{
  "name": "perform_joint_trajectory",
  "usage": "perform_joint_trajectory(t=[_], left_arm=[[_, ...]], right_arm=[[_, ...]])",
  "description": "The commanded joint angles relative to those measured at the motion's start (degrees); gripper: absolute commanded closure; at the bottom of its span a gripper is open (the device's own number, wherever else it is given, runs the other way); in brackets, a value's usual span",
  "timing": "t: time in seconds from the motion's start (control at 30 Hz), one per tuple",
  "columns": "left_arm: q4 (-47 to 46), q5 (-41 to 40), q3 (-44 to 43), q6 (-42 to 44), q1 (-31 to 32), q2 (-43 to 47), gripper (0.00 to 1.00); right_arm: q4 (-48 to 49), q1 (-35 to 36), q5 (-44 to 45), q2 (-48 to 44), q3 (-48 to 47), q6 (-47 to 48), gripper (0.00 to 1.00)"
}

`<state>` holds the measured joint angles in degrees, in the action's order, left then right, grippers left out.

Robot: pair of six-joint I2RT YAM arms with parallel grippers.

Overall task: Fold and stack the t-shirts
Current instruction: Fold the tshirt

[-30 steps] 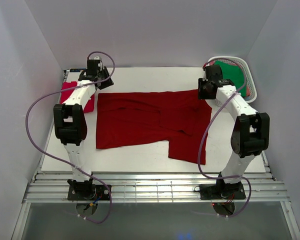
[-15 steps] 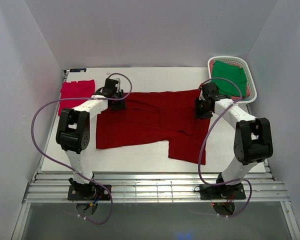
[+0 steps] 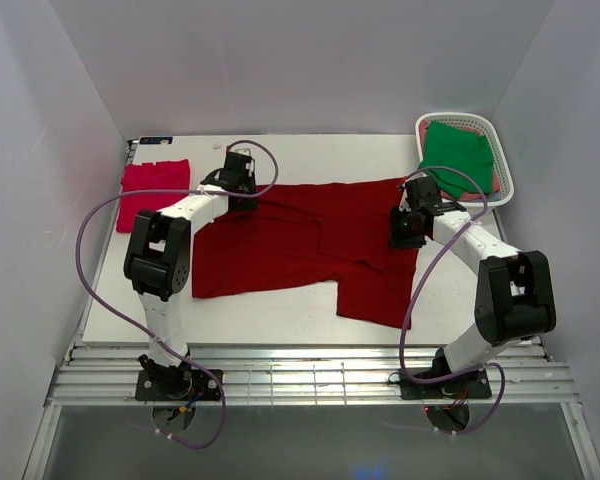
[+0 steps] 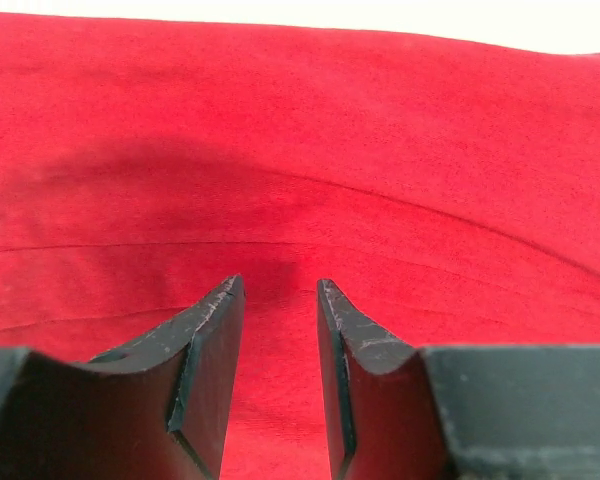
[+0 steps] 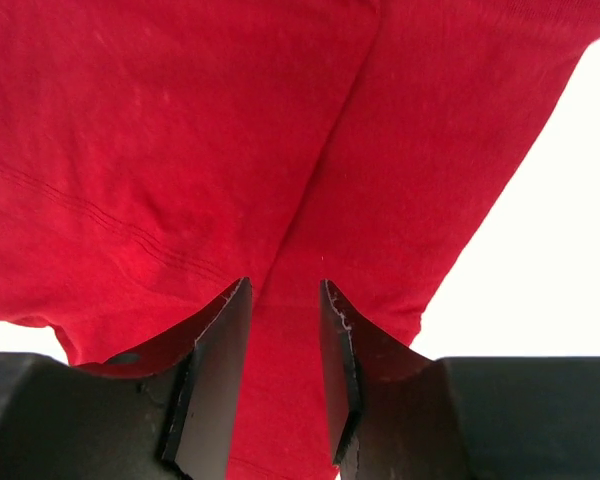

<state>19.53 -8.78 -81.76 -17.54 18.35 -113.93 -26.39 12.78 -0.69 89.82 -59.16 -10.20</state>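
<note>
Large dark red cloth t-shirt (image 3: 300, 240) is spread flat mid white table (image 3: 280, 315). L gripper (image 4: 278, 292), jaws parted w/ nothing gripped, is held over its far-left edge; R gripper (image 5: 283, 292), likewise parted, over its right side.

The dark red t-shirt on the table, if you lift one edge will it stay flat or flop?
Probably flops: the dark red t-shirt lies limp and creased, one part folded over itself. Likely light, since the cloth looks thin.
</note>
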Motion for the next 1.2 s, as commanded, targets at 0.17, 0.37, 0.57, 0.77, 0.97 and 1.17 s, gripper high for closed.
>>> perform_joint_trajectory(t=[0.17,0.37,0.57,0.77,0.97,1.17], left_arm=[[2.4,-4.8,-2.4,0.7,0.0,-0.8,0.54],[3.0,-5.5,-1.3,0.9,0.4,-3.0,0.54],[2.4,-6.7,-0.7,0.6,0.3,-3.7,0.55],[1.9,-7.6,-1.3,0.7,0.3,-3.1,0.69],[1.8,-7.9,-1.0,1.2,0.3,-1.5,0.94],[2.0,-8.2,0.7,1.4,0.5,2.0,0.95]], right_arm=[[1.4,0.1,-1.6,0.0,0.0,-1.0,0.61],[1.4,0.1,-1.6,-0.1,-0.2,-1.2,0.61],[1.4,0.1,-1.4,-0.7,0.5,-1.1,0.61],[1.5,0.1,-1.3,-0.9,1.2,-1.0,0.62],[1.7,0.1,-1.9,-0.7,1.6,-1.1,0.62],[1.5,0.1,-2.1,0.0,1.1,-1.1,0.61]])
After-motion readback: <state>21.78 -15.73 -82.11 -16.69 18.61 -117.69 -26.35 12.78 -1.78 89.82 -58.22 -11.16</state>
